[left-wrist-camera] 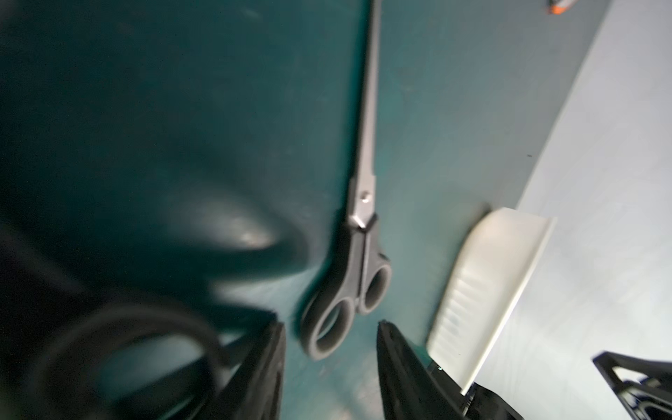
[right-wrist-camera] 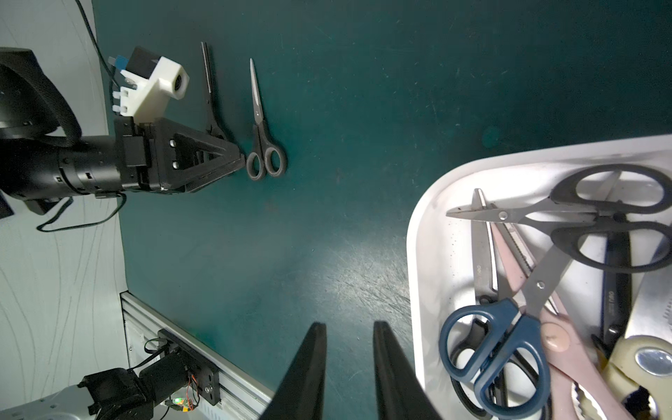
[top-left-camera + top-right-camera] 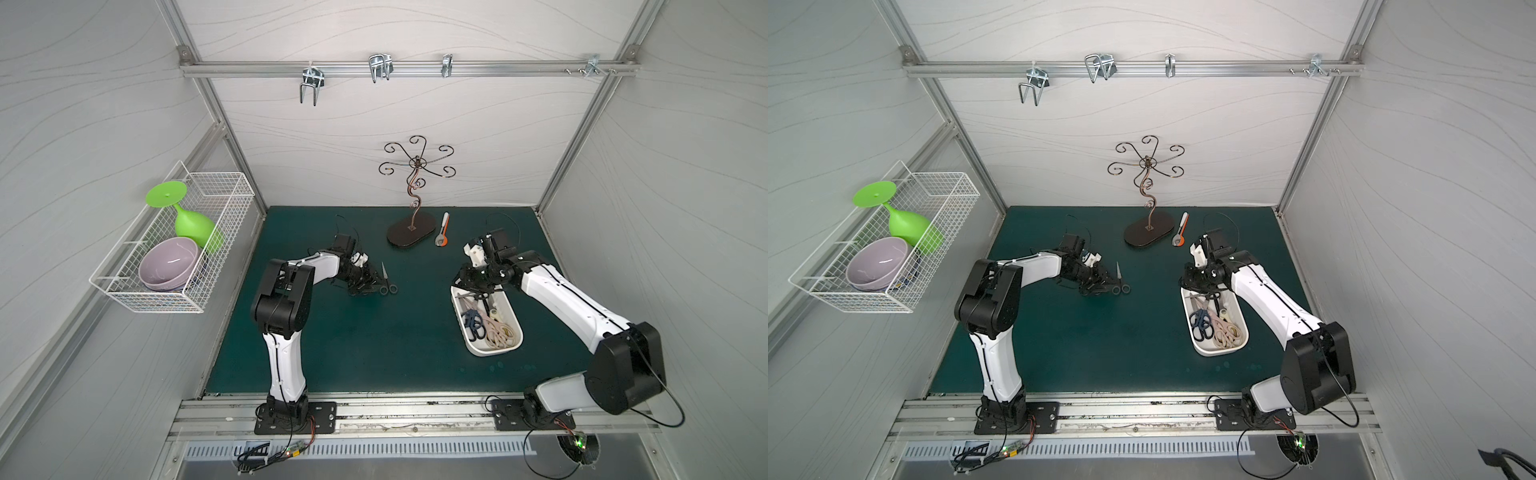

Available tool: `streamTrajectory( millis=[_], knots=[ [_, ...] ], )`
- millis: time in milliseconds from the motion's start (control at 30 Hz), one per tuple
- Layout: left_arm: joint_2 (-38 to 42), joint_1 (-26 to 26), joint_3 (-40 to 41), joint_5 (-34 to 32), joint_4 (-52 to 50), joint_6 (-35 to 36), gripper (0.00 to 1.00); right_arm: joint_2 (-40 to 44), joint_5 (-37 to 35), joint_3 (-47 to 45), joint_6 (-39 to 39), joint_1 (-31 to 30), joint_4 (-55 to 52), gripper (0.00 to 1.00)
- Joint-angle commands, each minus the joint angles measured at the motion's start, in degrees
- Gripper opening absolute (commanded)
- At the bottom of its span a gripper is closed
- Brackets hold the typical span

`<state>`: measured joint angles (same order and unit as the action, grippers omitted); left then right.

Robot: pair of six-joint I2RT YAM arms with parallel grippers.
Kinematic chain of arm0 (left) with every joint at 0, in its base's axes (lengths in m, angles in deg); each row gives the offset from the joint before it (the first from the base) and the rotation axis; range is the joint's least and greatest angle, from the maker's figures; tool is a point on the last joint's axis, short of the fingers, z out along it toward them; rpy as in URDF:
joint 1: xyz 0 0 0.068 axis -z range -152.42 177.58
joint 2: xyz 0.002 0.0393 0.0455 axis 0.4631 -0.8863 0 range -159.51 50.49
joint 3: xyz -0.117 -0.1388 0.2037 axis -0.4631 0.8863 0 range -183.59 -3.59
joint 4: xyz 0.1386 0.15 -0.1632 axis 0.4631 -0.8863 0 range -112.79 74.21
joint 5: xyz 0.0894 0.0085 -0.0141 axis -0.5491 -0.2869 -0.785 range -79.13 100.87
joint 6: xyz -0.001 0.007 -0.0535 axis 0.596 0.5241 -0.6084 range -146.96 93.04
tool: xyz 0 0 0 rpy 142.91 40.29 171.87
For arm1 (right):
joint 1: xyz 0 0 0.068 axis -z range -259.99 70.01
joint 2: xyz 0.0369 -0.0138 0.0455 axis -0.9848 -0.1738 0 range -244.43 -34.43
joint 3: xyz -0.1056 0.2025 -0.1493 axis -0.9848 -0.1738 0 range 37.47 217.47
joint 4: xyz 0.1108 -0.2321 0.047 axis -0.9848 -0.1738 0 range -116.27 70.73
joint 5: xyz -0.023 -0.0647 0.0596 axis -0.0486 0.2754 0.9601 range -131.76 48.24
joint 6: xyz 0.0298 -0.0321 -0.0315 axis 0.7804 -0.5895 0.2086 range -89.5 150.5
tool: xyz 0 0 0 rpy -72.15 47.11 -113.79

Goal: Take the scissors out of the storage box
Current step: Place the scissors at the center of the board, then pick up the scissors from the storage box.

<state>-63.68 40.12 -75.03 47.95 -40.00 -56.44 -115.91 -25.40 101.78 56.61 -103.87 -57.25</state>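
Note:
A black-handled pair of scissors (image 3: 386, 283) (image 3: 1120, 283) (image 1: 349, 287) lies flat on the green mat, blades pointing to the back wall. My left gripper (image 3: 374, 286) (image 1: 330, 324) is open just short of its handle loops, not touching them. A second black pair (image 2: 209, 91) lies beside the left fingers. The white storage box (image 3: 486, 353) (image 3: 1214, 353) (image 2: 418, 254) holds several scissors: a blue-handled pair (image 2: 491, 349), a black-handled pair (image 2: 611, 207), pink shears (image 2: 567, 367) and cream shears (image 2: 632, 360). My right gripper (image 2: 349, 324) hangs open and empty over the mat beside the box's far end.
A brown scroll stand (image 3: 411, 237) and a white-and-orange tool (image 3: 443, 230) are at the back of the mat. A wire basket (image 3: 166, 299) on the left wall holds a green goblet and a purple bowl. Metal hooks hang from the back rail.

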Motion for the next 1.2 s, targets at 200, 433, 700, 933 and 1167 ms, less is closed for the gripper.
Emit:
streamTrajectory(
  millis=[200, 433, 700, 933, 1167],
  knots=[
    [8.58, -0.05, -8.65, -7.88, -12.86, 3.66, 0.46, 0.83, -4.09, 0.79, -1.98, -0.02, -3.72, 0.28],
    [17.62, 0.08, -0.14, 8.87, 12.89, -11.75, 0.44, 3.13, -8.07, -2.7, -1.76, 0.0, -8.21, 0.28],
    [17.94, 5.83, 8.9, 13.46, 30.59, -24.34, 0.44, 6.56, -19.98, -9.62, 5.25, -0.01, -11.87, 0.28],
    [17.48, 11.16, 12.87, 11.71, 32.69, -26.08, 0.44, 4.99, -21.25, -12.13, 6.67, -0.12, -10.3, 0.27],
    [19.03, 11.44, 13.59, 10.82, 27.18, -22.19, 0.44, 2.87, -21.12, -14.04, 7.21, -0.16, -7.02, 0.26]
  ],
)
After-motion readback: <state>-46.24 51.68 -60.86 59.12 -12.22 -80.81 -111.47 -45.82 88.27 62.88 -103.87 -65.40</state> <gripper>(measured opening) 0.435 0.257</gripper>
